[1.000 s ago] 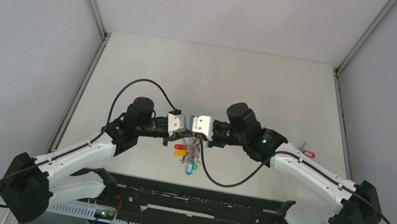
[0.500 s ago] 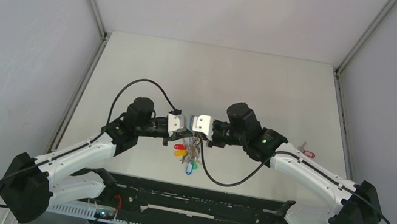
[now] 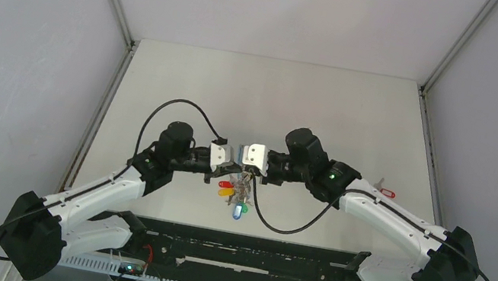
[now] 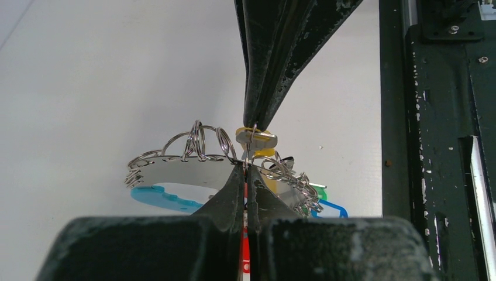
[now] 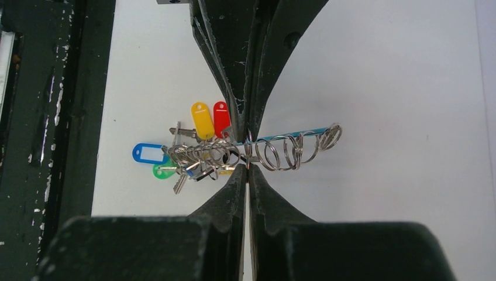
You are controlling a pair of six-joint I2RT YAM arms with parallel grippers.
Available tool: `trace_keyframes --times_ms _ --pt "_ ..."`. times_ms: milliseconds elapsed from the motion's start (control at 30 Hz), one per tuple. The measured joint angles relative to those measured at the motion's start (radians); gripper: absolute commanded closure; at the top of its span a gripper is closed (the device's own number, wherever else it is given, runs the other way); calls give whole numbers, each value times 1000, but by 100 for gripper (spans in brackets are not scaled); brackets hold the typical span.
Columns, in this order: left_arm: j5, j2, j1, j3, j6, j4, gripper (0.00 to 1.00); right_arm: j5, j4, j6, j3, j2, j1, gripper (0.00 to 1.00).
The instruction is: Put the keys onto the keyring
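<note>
Overhead, left gripper (image 3: 235,164) and right gripper (image 3: 244,166) tip to tip above the table (image 3: 276,99), all but touching. Left gripper closed, clamped on the flat silver band of the keyring (image 4: 181,170), with the cyan section (image 4: 161,196) just to one side of its fingers (image 4: 231,190). Right gripper closed too, fingertips (image 4: 263,88) pinched on a small ring (image 4: 250,140) right at the left gripper's tips, a yellow tag (image 4: 261,139) just behind. Cannot tell whether that ring belongs to a loose key or to the fringe on the loop. From the right wrist, keyring edge-on across the meeting point of the two pairs of fingers. Row of split rings (image 5: 292,151) strung out to one side of the right gripper. Bunched keys (image 5: 187,164) to the other side, with yellow, red tag (image 5: 221,119), blue tag (image 5: 147,153) and green tag (image 5: 159,171). In the overhead view, tags spread from the gripper tips toward the arms' bases. Well apart from the right gripper, out past its forearm, a red-tagged key (image 3: 384,191) lying flat on the table.
</note>
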Motion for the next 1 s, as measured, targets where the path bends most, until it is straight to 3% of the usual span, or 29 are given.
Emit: trace_keyframes --times_ms 1000 --pt "34 -9 0 0 26 -47 100 -132 -32 -43 0 -3 -50 100"
